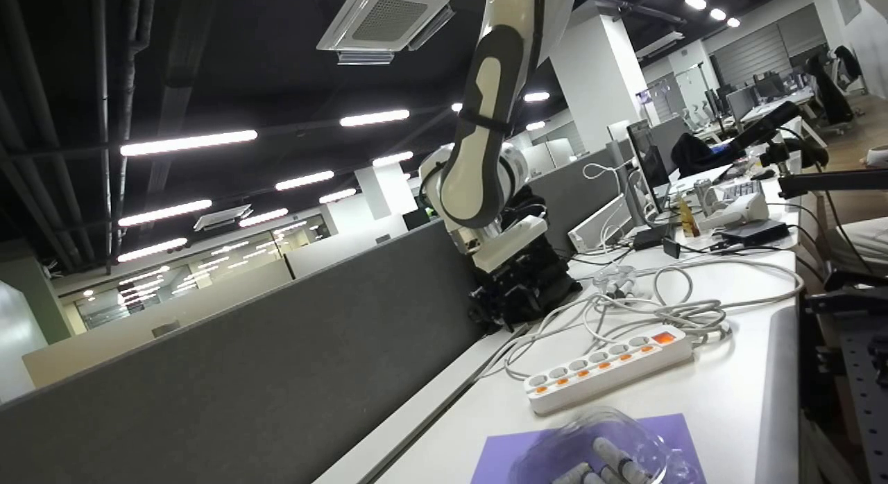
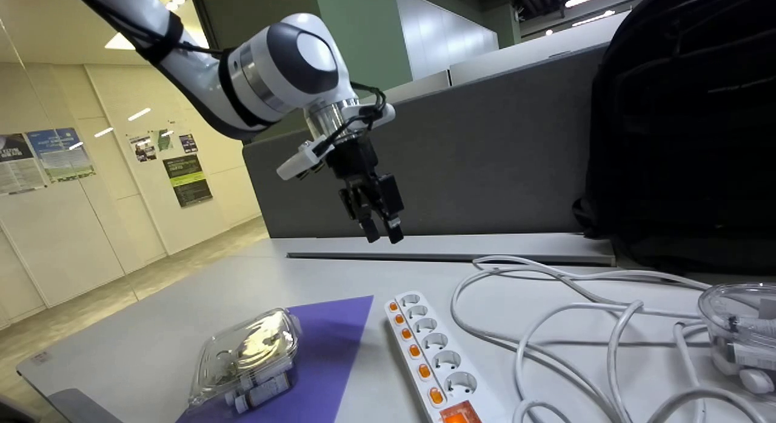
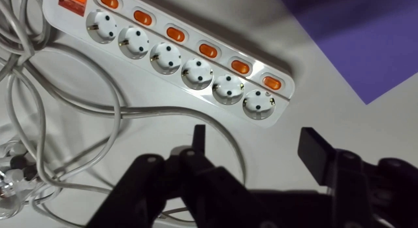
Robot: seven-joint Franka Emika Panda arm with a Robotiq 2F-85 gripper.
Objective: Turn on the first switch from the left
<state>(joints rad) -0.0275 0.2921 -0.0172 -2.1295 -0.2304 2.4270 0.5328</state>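
The long white power strip (image 1: pixel 610 383) lies on the white table and shows in both exterior views (image 2: pixel 451 374) and the wrist view (image 3: pixel 192 35). It carries a row of small orange rocker switches. The endmost one, the first switch (image 1: pixel 542 390), is at the end away from the large red main switch; it also shows in an exterior view (image 2: pixel 393 306) and at the right in the wrist view (image 3: pixel 272 83). My gripper (image 2: pixel 383 234) is open and empty, well above the table and apart from the strip. In the wrist view its fingertips (image 3: pixel 256 144) appear below the strip's end.
A purple sheet (image 2: pixel 333 326) with a clear plastic box (image 2: pixel 248 350) lies beside the strip. Grey cables (image 3: pixel 114 107) are looped along the strip's socket side. A clear container (image 2: pixel 739 332), a black backpack (image 2: pixel 685 138) and a grey partition (image 2: pixel 485 168) stand around.
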